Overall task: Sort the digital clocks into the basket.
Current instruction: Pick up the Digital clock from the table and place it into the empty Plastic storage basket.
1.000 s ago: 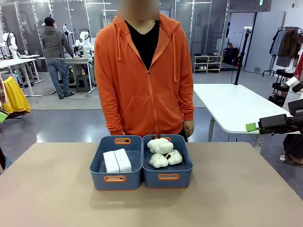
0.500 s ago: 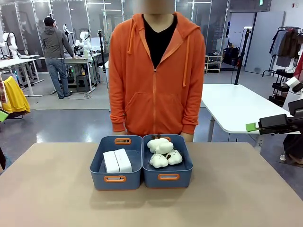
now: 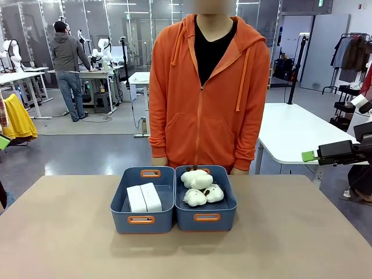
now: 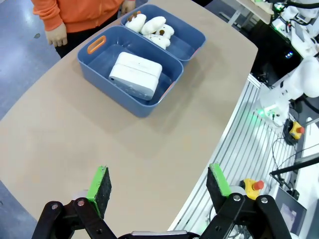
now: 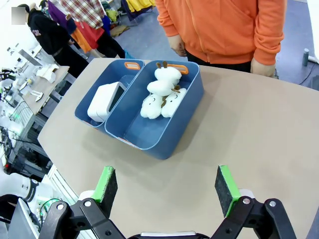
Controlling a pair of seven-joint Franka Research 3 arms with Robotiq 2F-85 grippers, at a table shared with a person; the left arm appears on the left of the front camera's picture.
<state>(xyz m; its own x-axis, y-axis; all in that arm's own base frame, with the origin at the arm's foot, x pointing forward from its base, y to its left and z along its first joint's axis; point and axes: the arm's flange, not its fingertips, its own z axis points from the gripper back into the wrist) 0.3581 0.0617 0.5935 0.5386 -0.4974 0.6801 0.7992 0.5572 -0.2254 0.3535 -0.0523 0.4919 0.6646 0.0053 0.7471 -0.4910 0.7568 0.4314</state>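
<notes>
In the left wrist view the left gripper [image 4: 158, 186] hangs over bare table [image 4: 124, 149] with its fingers [image 4: 99, 184] spread wide and nothing between them. The right gripper [image 5: 167, 188] in its own wrist view stands the same way: fingers [image 5: 225, 189] wide apart, empty, above the tan table top. At the right edge of the front view that right gripper [image 3: 309, 156] shows side-on, raised and off past the table's right edge.

Both pairs of fingers are well apart from the digital clocks [image 3: 144, 197]. The clocks lie farther out, near the middle of the table, inside the basket [image 3: 142, 220], the left one of two blue tubs as the front view shows them. They lie side by side, touching along their long sides, toward the tub's middle. Each is a white rounded rectangular block; from the left wrist the pair [image 4: 135, 75] looks like one pale slab with a seam between, and from the right wrist a greyish screen face [image 5: 116, 94] shows on the clock beside the second tub.

The second tub [image 3: 206, 218] touches the basket's right wall and holds cream plush toys [image 3: 199, 187] with dark spots.

Beyond the tubs a person in an orange hooded jacket [image 3: 209, 93] stands at the far edge of the table, one hand [image 4: 56, 36] hanging just beyond the basket.
</notes>
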